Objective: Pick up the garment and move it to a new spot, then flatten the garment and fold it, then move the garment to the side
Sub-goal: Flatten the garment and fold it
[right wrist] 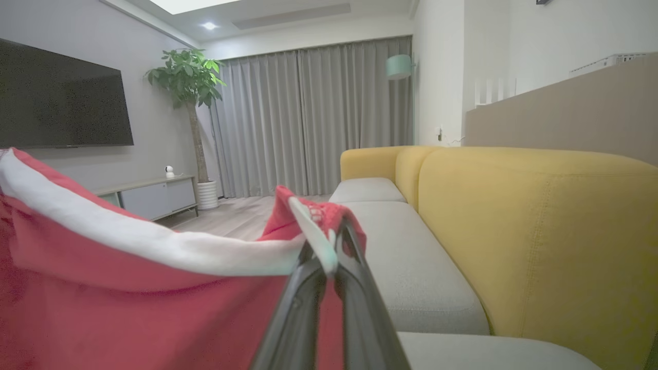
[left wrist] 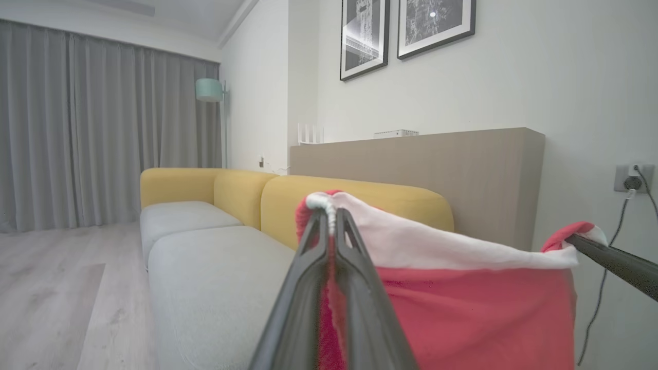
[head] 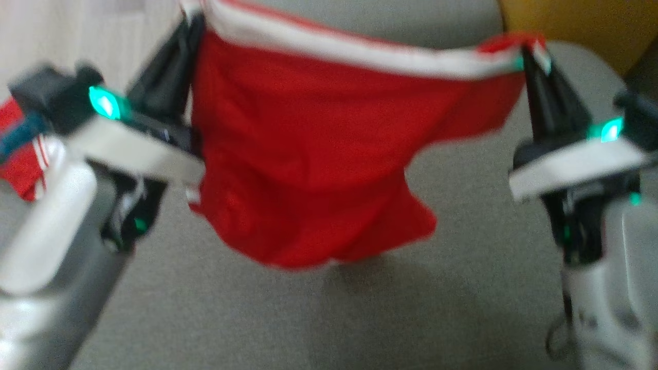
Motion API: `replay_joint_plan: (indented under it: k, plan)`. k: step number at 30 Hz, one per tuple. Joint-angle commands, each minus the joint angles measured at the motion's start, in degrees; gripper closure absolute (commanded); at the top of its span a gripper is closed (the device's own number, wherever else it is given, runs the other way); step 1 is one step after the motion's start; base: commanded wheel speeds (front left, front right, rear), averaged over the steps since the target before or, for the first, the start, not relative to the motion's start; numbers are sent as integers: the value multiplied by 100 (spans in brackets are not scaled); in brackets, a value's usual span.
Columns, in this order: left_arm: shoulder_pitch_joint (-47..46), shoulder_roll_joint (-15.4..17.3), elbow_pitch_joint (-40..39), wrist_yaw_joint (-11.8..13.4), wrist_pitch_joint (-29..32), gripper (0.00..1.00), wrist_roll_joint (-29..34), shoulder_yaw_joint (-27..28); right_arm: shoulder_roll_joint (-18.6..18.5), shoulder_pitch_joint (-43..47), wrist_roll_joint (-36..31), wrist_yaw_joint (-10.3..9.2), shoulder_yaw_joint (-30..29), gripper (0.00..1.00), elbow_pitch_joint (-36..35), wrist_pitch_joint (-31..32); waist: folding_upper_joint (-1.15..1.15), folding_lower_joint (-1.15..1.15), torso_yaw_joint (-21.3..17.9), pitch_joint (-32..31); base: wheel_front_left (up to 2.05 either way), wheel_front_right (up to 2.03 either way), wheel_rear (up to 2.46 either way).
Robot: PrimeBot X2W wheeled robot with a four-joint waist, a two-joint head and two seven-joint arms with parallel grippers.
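Left fingers (left wrist: 300,288) and right fingers (right wrist: 300,308), each pair pinched tight on the white-banded top edge of a red garment (head: 308,154), hold it stretched between them in the air over a grey sofa seat (head: 462,308), with the yellow backrest (right wrist: 514,231) beyond. Gripped at its two upper corners, the garment sags toward the middle of the cushion; whether its hem touches the seat cannot be told. Another red cloth with white stripes (head: 23,169) lies near the seat's left edge, partly behind the pale left forearm (head: 46,226).
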Motion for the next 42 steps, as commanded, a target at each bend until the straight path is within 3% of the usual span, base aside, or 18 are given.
replay_joint_plan:
  k: [1,7,12,17,24,27,33,42]
  plan:
    - [-631,159,-63,-29,-16,100,50,336,50,-547,10,-4,161,100,-94,-5,0,0,-171,410,0,0,0]
    - [-2049,-53,878,-240,-407,100,331,471,91,-2399,-187,-4,-26,100,1222,-493,0,0,-392,1103,0,0,0]
    - [-2694,-270,1482,-377,-720,100,387,409,113,-3158,-243,-4,-196,100,2104,-909,0,0,-419,1460,0,0,0]
    - [-2267,-445,1802,-450,-1039,100,333,137,115,-2830,-149,-4,-1,100,2852,-1225,0,0,-332,1633,0,0,0]
    - [-603,-765,1779,-421,-1512,100,180,-19,116,-1658,20,-4,41,100,3476,-1670,0,0,-163,1491,0,0,0]
    - [682,-1082,1307,-296,-1583,100,378,12,116,-653,263,-4,72,100,3399,-1789,0,0,-27,1206,0,0,0]
    - [1930,-1441,599,-219,-1587,100,777,263,117,355,428,-4,-72,100,2890,-1696,0,0,31,789,0,0,0]
    - [3668,-1909,-57,-321,-1588,100,1190,260,117,2012,533,-4,-512,100,1349,-816,0,0,180,7,0,0,0]
